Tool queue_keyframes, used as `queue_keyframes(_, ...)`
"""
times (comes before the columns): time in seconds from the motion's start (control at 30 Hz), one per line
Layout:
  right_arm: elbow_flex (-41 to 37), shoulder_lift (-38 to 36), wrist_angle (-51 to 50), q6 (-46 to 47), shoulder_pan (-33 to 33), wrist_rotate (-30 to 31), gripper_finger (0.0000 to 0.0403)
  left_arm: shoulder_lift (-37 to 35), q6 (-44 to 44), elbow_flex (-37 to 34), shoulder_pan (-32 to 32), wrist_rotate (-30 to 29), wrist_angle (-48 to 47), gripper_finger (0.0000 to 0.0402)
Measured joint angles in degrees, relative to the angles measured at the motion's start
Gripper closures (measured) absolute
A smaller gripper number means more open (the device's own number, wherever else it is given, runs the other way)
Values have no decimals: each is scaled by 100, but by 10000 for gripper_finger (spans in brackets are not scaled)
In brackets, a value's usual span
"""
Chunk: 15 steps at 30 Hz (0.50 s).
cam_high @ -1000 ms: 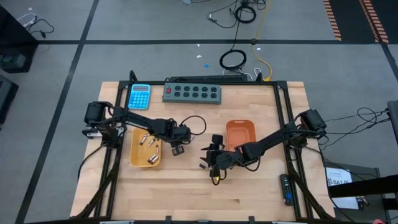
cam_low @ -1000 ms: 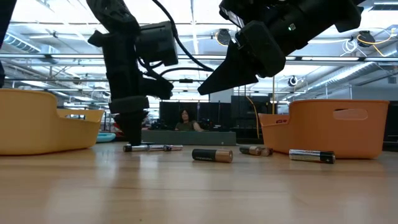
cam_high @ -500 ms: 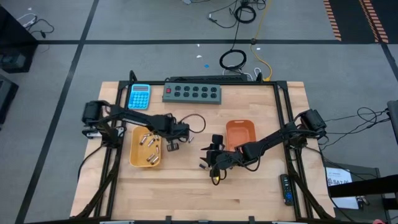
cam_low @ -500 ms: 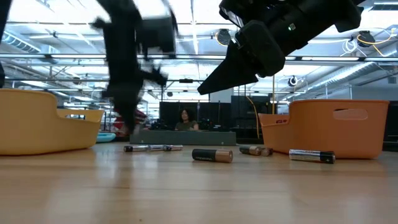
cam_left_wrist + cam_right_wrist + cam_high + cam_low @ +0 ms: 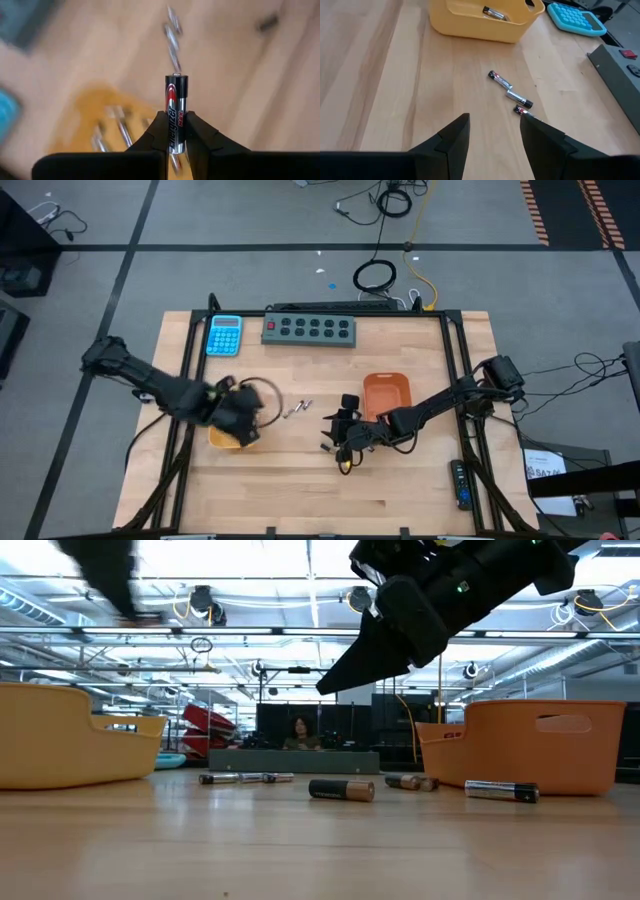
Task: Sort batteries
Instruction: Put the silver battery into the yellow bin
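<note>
Over the yellow tray (image 5: 222,439) at the left of the bench (image 5: 400,490), left gripper (image 5: 175,134) clamped on a black battery (image 5: 176,102) standing upright between the fingers, with more batteries lying in the tray below. Just right of the tray, a short row of loose batteries (image 5: 297,409) lying on the wood, and in the low view further ones (image 5: 341,789) scattered in front of the orange tray (image 5: 386,397). Near bench centre beside the orange tray, right gripper (image 5: 492,134) hovering with fingers apart, holding nothing.
</note>
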Motion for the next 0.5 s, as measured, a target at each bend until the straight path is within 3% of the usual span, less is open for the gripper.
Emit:
queue_keyframes(0.1,0,19,26,54,0,3,236,26,-834,-4,-491,556,-443,363)
queue_keyframes(0.23,0,43,38,136,2,-4,236,132,-1647,-4,-897,586,-962,360)
queue_keyframes(0.3,0,55,43,151,2,0,236,211,-1841,-4,-998,578,-1248,326)
queue_keyframes(0.5,0,66,35,192,2,-24,236,474,-1977,-4,-1006,476,-1941,173)
